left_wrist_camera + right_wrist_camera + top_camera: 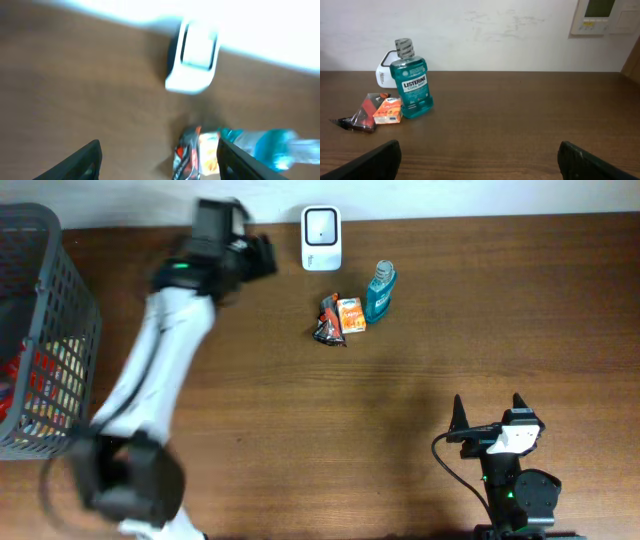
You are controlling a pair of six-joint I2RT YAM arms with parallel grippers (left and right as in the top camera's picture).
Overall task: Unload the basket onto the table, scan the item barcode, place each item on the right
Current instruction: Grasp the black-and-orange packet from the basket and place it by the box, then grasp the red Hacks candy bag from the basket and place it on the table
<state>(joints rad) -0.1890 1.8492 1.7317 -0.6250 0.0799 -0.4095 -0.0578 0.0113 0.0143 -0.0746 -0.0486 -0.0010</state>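
Observation:
A white barcode scanner point(321, 238) stands at the table's back edge. In front of it lie a dark snack packet point(328, 320), a small orange box point(351, 315) and an upright teal mouthwash bottle point(380, 292). My left gripper point(262, 256) hovers just left of the scanner, blurred. In the left wrist view the left gripper point(159, 150) is open and holds nothing, with the scanner point(194, 57) ahead and the packet point(186, 155) below. My right gripper point(488, 405) rests open near the front right, far from the items; the right wrist view shows bare table at the right gripper point(480, 155).
A grey wire basket point(50, 330) holding packaged goods stands at the left edge. The right wrist view has the bottle point(414, 87), orange box point(388, 111) and packet point(362, 114) at far left, before a white wall.

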